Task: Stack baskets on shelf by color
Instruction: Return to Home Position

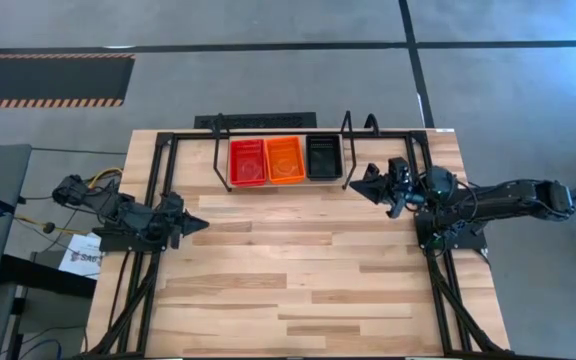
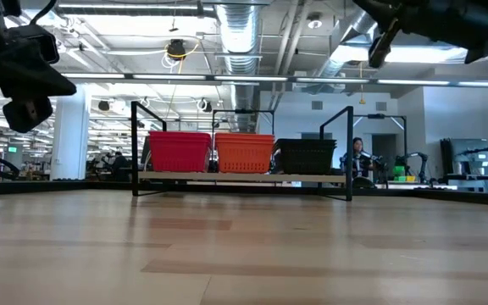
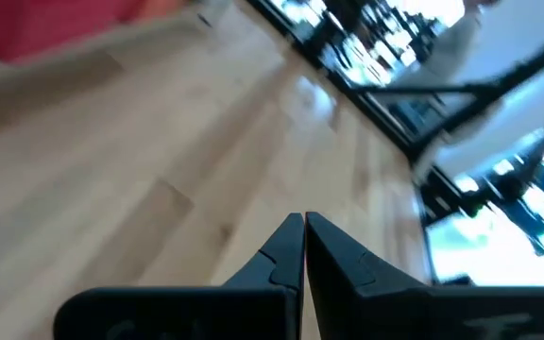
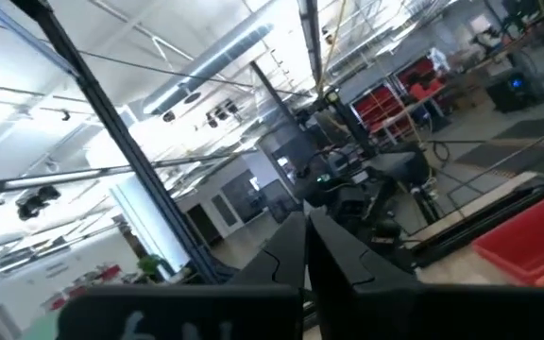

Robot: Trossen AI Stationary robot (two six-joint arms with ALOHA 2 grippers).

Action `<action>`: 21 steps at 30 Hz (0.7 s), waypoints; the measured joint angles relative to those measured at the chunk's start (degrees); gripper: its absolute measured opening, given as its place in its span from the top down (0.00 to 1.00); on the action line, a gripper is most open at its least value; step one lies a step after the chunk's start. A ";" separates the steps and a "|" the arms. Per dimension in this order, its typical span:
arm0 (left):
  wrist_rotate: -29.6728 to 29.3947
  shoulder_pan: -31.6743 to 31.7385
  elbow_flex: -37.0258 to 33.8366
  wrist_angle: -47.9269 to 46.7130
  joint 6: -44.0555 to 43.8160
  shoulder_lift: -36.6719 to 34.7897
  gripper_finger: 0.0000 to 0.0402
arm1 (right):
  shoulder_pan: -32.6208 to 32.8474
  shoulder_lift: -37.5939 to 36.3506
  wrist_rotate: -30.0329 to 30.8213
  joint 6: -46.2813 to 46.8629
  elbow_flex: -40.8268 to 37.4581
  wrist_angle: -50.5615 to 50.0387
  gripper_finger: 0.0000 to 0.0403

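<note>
On the shelf (image 1: 218,150) at the counter's (image 1: 298,290) twelve o'clock edge sit three stacks of baskets: red (image 1: 248,162), orange (image 1: 286,159), black (image 1: 324,157), side by side. The right tool (image 1: 360,184), empty and near enough clenched, hovers at the shelf's three o'clock end, just beside the black stack. The left tool (image 1: 196,224), clenched and empty, waits at nine o'clock. My worry: the right arm swinging away could clip the shelf's upright rod (image 1: 348,150) and shove the stacks askew.
</note>
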 joint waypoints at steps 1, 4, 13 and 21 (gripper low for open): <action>-1.22 0.00 0.00 0.00 0.23 -0.02 1.00 | -0.20 0.01 0.01 -0.36 0.00 0.01 0.91; -3.90 0.00 0.00 -0.16 0.80 0.02 1.00 | -0.86 0.02 -0.07 3.29 0.00 0.68 0.90; -5.50 0.00 0.02 -0.65 4.40 0.02 1.00 | 8.15 -6.59 -15.36 -7.64 0.02 8.24 0.90; -5.28 0.00 0.02 -2.50 4.61 0.02 1.00 | 10.31 -24.40 -10.07 -15.14 0.04 -23.00 0.90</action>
